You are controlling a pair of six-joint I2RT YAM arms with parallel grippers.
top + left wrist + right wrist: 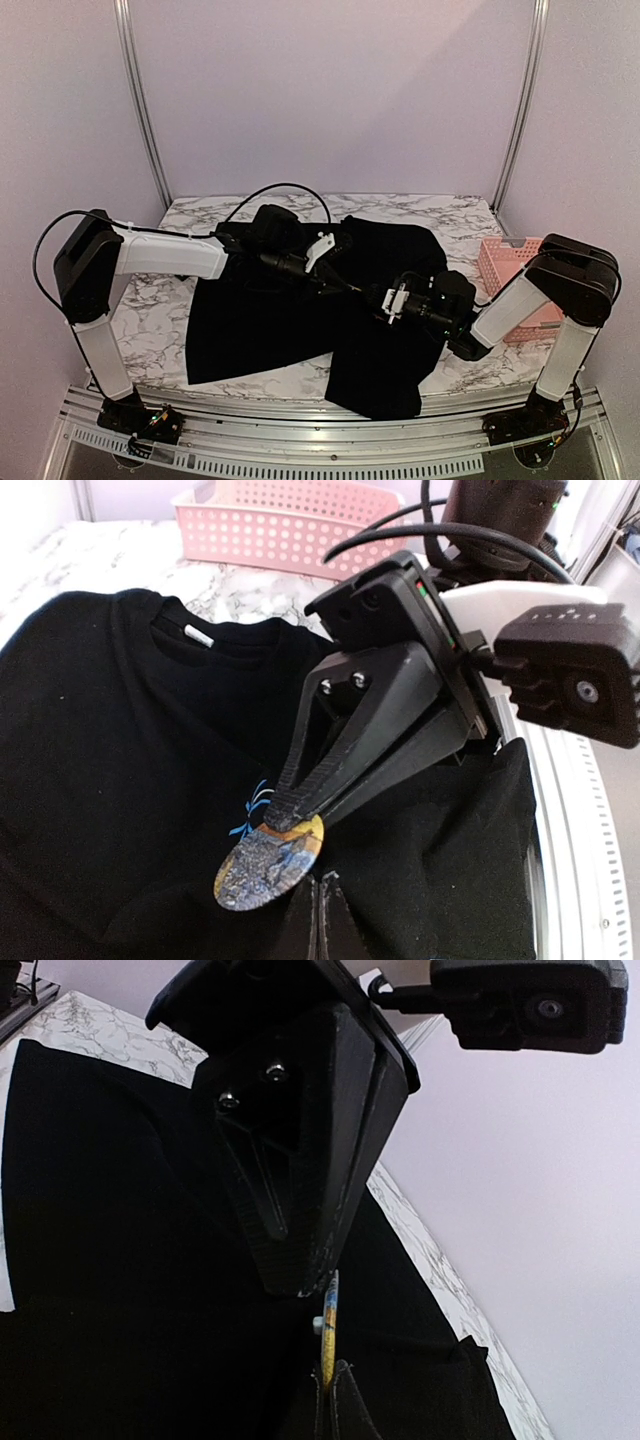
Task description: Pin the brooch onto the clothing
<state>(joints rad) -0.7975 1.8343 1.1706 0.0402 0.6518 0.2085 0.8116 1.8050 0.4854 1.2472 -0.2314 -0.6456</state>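
Now: 1 brooch [268, 865] pinched in right jaws over 1 black T-shirt [120, 740]; left jaws closed beside it.

White tubular links [165, 252] are joined by boxy black housings [82, 262]; thin black cables [290, 184] are looped alongside; silver screws [325, 687] are set in matte-black ribbed fingers [330, 770].
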